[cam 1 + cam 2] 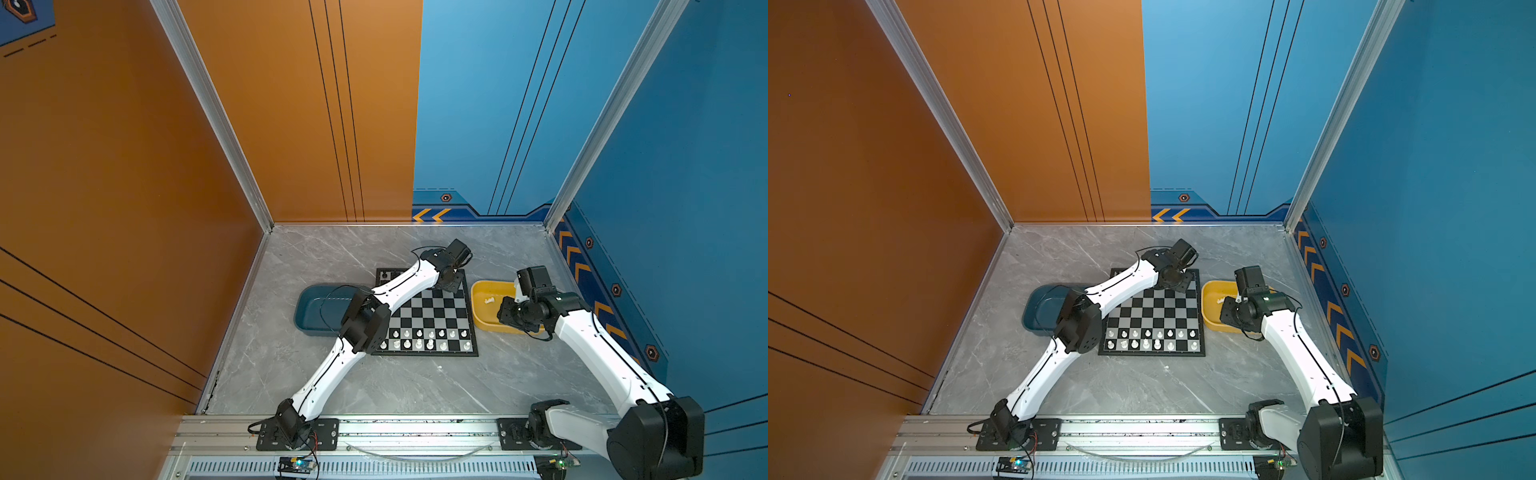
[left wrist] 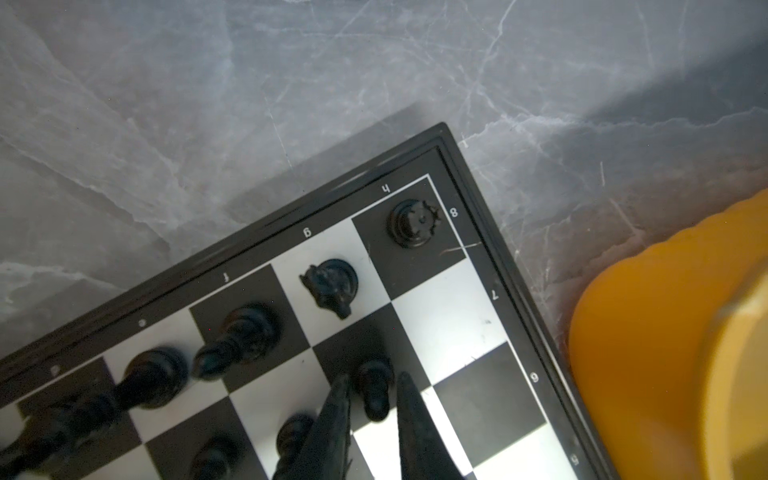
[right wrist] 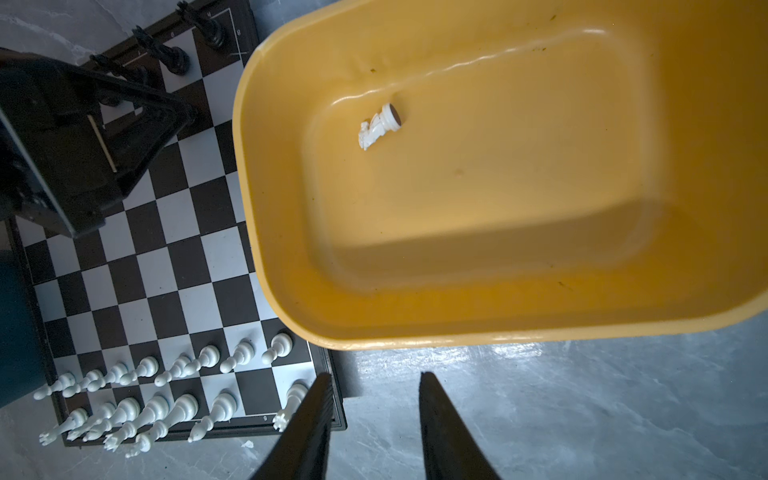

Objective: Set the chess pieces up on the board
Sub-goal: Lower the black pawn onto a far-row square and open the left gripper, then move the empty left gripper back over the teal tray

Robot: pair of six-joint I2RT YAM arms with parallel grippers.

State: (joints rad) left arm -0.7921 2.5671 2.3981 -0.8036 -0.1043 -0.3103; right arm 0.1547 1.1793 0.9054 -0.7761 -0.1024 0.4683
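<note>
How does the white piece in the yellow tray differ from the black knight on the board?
Pose: the white piece lies on its side, the black knight stands upright. Place: the white piece is in the yellow tray, the black knight on a light square of the board. Both look like knights.

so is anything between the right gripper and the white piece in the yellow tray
Only the yellow tray's near wall, in the wrist view. The white piece lies alone on its side inside; the right gripper is open.
</note>
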